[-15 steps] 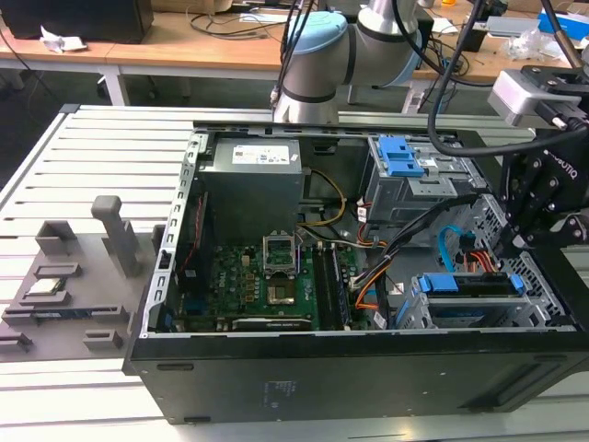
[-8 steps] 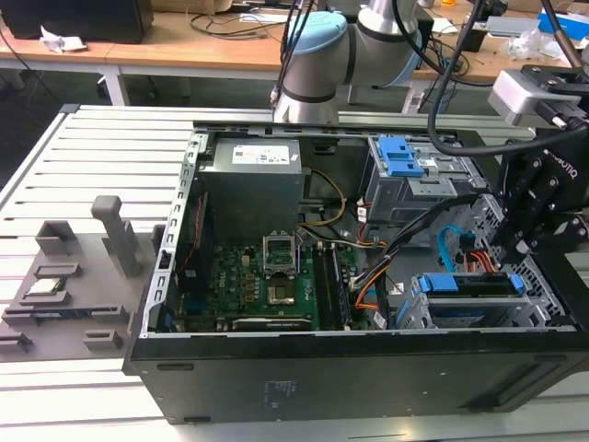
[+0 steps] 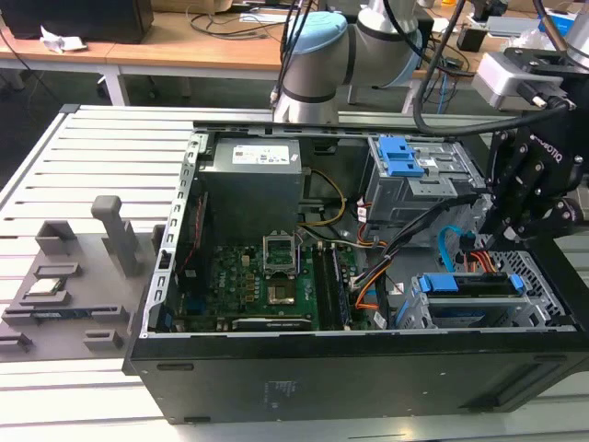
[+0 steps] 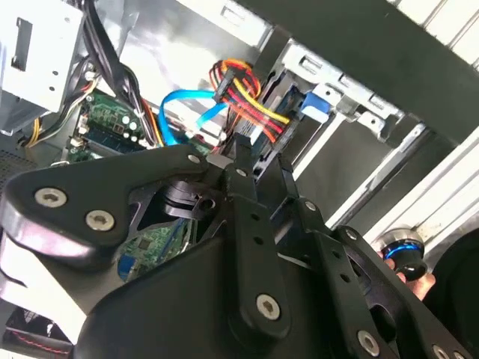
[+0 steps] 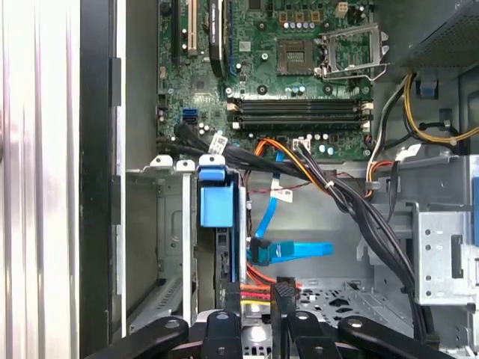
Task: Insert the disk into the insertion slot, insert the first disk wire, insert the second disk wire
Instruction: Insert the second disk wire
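The disk [image 3: 467, 287] sits inside the insertion slot [image 3: 433, 318], its blue carrier [image 5: 217, 203] showing at the cage's edge. My gripper [image 5: 283, 301] is open near the flat black plug of the first disk wire [image 4: 243, 97], whose orange, red, yellow and black strands run to the disk's end. The plug is right at the disk's edge [image 5: 241, 288]; whether it is seated is hidden. The second disk wire [image 5: 293, 250], light blue, curves from the motherboard to the disk's edge next to my fingers. I cannot tell whether its dark plug is pushed in.
The open computer case [image 3: 368, 378] lies on a slatted table. A thick black cable bundle [image 5: 352, 206] crosses beside the cage. A taller grey bay with blue latches [image 3: 405, 161] stands behind. A grey fixture [image 3: 69, 276] with parts rests at the exterior view's left.
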`<action>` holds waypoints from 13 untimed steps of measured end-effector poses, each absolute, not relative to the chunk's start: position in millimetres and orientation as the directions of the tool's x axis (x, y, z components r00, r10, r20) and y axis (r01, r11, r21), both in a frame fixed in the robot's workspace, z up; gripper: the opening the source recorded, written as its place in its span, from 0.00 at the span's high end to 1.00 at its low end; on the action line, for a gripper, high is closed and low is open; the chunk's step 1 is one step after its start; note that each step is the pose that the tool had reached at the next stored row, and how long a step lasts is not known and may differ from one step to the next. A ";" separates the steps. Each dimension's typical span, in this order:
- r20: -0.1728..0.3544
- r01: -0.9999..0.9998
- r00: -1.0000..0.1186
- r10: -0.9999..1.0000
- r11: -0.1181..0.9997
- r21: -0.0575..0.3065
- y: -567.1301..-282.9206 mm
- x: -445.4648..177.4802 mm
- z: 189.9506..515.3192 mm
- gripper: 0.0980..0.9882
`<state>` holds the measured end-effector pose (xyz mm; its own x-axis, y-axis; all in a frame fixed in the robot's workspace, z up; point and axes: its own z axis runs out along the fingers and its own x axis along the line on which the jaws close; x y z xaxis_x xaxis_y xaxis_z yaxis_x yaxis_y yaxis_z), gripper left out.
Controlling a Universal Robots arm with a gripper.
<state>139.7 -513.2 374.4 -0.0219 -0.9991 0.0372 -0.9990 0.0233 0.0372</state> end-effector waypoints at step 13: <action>0.038 -0.999 -0.022 -0.999 0.023 0.036 -511.9 107.4 371.0 0.77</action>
<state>107.4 -511.9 371.0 -0.0218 -0.9990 0.0379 -0.9991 0.0232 0.0364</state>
